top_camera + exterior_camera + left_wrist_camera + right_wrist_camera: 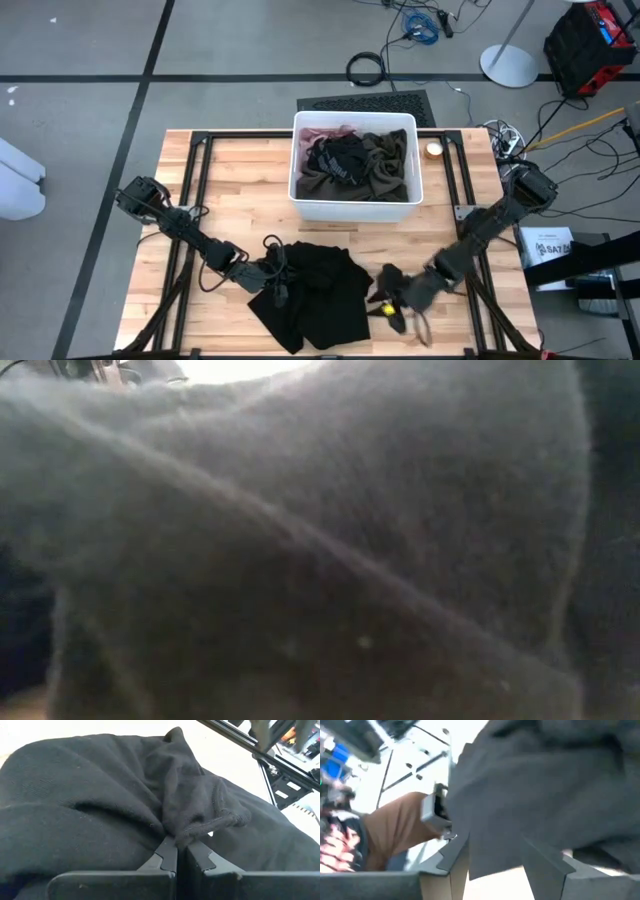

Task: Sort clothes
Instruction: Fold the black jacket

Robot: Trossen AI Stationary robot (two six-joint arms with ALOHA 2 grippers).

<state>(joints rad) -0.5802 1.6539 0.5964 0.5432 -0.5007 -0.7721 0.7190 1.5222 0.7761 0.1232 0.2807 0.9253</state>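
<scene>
While my left pincer [181, 851] pinches a fold of the black garment [315, 290] near the desk's [240, 165] front edge, anchoring it, my right pincer [492, 852] stands spread at its right side, fabric just beyond the fingertips. Other clothes fill the white bin [300, 195] at the back.

Black garment [320, 285] rumpled on table
</scene>
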